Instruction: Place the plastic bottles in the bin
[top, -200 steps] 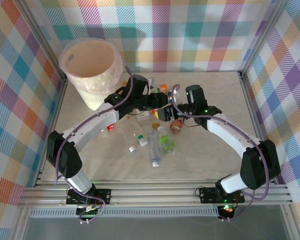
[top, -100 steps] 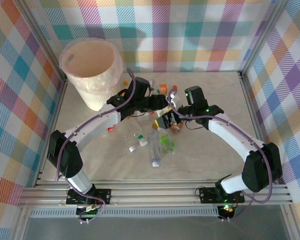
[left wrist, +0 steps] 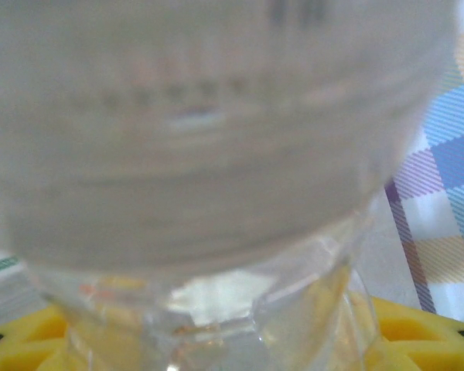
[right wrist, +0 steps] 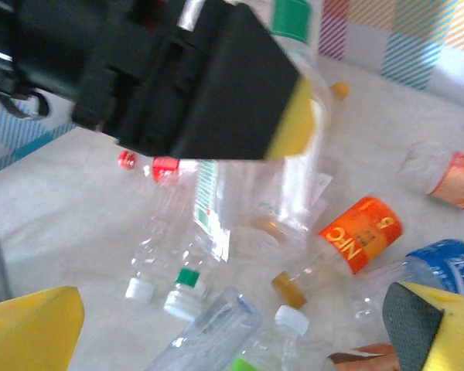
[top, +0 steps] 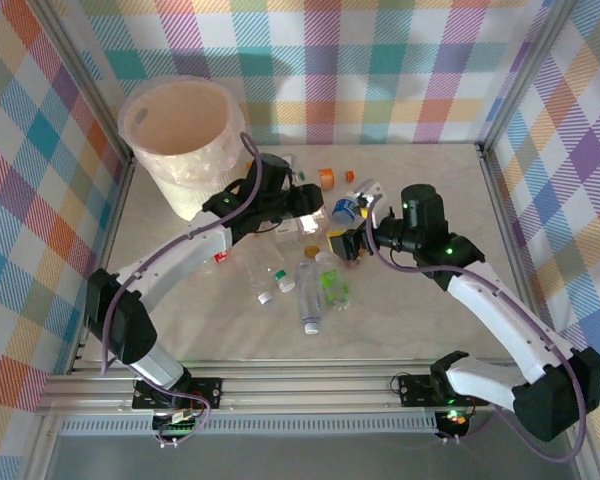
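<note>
My left gripper is shut on a clear plastic bottle, which sits between its yellow pads and blurs most of the left wrist view. The same bottle hangs under that gripper in the right wrist view. My right gripper stands open just right of it, nothing between its yellow fingertips. Several bottles lie on the table below, among them one with an orange label and one with a blue label. The cream bin stands at the far left.
An orange-labelled bottle and a blue-labelled bottle lie behind the grippers. Checked walls close in the table at the back and on both sides. The two arms nearly meet over the pile.
My right gripper has opened wide and drawn back to the right, away from the left gripper. The left gripper keeps hold of the clear bottle and has shifted slightly.
</note>
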Motion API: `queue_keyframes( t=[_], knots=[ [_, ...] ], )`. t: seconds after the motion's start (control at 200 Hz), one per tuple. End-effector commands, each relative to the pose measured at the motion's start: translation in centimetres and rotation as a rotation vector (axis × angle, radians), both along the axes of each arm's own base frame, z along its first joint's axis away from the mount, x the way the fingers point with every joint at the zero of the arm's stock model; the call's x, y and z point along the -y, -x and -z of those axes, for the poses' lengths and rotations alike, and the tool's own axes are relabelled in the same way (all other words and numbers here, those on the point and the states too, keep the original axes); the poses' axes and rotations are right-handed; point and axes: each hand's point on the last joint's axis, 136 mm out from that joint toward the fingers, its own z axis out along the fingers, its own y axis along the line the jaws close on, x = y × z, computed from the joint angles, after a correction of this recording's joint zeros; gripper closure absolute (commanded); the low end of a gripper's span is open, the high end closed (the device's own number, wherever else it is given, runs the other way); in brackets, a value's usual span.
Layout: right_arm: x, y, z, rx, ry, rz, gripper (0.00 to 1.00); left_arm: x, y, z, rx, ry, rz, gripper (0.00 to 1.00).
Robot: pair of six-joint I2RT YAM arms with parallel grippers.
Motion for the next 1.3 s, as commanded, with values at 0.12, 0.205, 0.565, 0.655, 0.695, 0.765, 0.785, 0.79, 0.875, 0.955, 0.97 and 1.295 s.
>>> queue_keyframes(
  t=[0.12, 0.205, 0.565, 0.655, 0.695, 0.765, 0.785, 0.79, 0.875, 0.955, 0.97, 1.295],
  knots=[
    [2.2, -1.8, -4.0, 0.181, -0.162, 0.204, 0.0, -5.6, -0.2, -8.1, 0.243, -0.136, -0.112, 0.46],
    [3.3, -2.6, -4.6, 0.194, -0.202, 0.292, 0.0, -7.2, -0.4, -10.6, 0.315, -0.175, -0.143, 0.46],
    [3.8, -3.1, -4.5, 0.193, -0.223, 0.337, 0.0, -16.1, -3.4, -20.1, 0.543, -0.234, -0.326, 0.46],
    [3.6, -3.2, -4.5, 0.193, -0.223, 0.33, 0.0, -18.0, -4.5, -22.0, 0.592, -0.206, -0.357, 0.47],
    [3.6, -3.1, -4.5, 0.194, -0.222, 0.329, 0.0, -18.8, -5.0, -22.7, 0.615, -0.213, -0.378, 0.47],
    [3.7, -3.0, -4.4, 0.194, -0.219, 0.328, 0.0, -20.6, -6.0, -23.4, 0.636, -0.25, -0.425, 0.47],
    [3.7, -3.0, -4.4, 0.193, -0.218, 0.328, 0.0, -21.2, -6.4, -23.4, 0.635, -0.264, -0.443, 0.47],
    [3.7, -3.0, -4.3, 0.192, -0.217, 0.329, 0.0, -21.3, -6.5, -23.4, 0.635, -0.267, -0.448, 0.47],
    [3.9, -2.9, -4.3, 0.195, -0.217, 0.334, 0.0, -23.7, -8.2, -23.0, 0.622, -0.3, -0.509, 0.47],
    [4.1, -2.8, -4.3, 0.197, -0.218, 0.344, 0.0, -25.5, -10.1, -22.0, 0.596, -0.322, -0.545, 0.47],
    [4.2, -2.7, -4.3, 0.199, -0.219, 0.346, 0.0, -25.8, -10.5, -21.8, 0.588, -0.327, -0.55, 0.47],
    [5.0, -1.9, -4.0, 0.201, -0.207, 0.362, 0.0, -30.7, -17.3, -15.7, 0.444, -0.506, -0.638, 0.47]
  ],
)
